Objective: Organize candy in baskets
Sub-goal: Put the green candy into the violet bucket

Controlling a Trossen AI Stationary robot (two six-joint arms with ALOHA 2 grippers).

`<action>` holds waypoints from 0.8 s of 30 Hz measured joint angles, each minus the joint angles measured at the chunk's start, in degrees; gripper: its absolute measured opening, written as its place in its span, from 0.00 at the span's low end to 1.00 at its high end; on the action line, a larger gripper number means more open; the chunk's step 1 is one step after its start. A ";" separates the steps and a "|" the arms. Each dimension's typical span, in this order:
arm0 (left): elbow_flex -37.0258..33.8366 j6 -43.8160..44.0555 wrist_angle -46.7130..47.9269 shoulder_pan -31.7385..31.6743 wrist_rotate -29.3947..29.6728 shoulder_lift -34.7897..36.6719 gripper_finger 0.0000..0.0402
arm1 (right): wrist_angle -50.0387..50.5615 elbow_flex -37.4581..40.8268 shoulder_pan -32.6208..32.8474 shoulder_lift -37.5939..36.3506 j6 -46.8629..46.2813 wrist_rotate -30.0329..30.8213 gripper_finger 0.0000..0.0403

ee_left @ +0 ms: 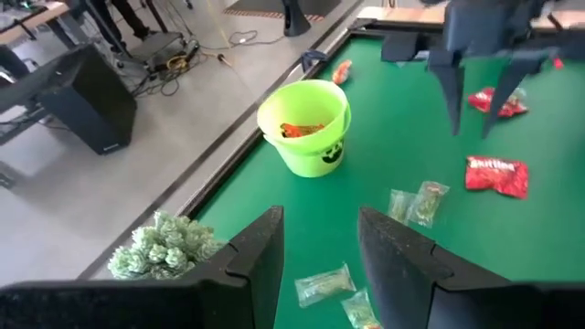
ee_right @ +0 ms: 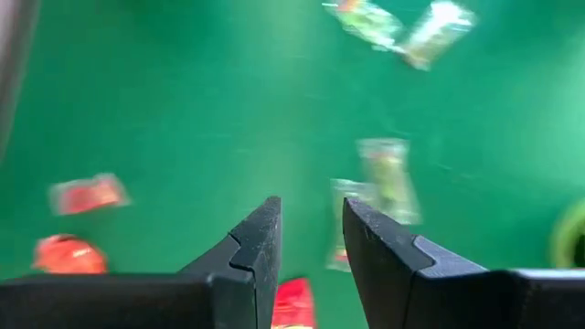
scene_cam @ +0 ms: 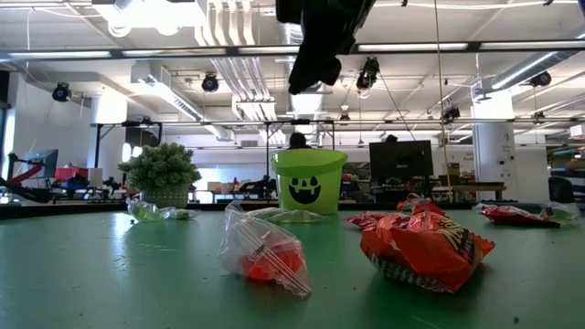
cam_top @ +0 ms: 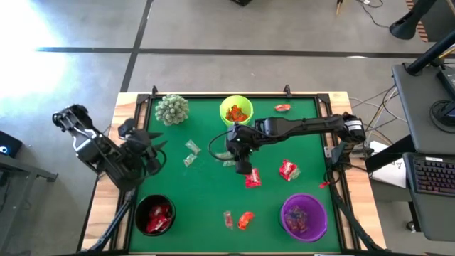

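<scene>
The right gripper (cam_top: 240,165) hangs mid-table above pale candy (cam_top: 227,162), fingers narrowly apart, holding nothing. The left gripper (cam_top: 158,153) waits at the left, also slightly open, well to the lime green basket's (cam_top: 235,112) left

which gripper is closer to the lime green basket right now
Right. The right gripper hangs open over the mat just in front of the lime green basket, while the left gripper waits open near the table's left edge, farther away.
</scene>
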State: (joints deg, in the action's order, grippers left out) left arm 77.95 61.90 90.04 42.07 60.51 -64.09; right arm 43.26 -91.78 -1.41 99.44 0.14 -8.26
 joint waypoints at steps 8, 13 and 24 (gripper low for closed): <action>-0.04 -0.88 -0.01 -0.25 0.13 4.42 0.31 | -0.96 0.85 -2.40 3.43 -2.59 3.87 0.27; -0.07 -3.30 -0.02 -0.25 0.17 5.70 0.31 | -1.94 0.85 -2.60 7.41 -4.36 3.79 0.27; -0.09 -5.03 -0.02 -0.25 0.08 7.47 0.31 | -3.62 0.85 -2.60 13.35 -5.31 3.85 0.27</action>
State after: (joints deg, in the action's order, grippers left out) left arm 77.87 56.87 90.02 41.82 60.60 -56.62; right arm 39.64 -90.94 -4.01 112.79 -5.17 -4.40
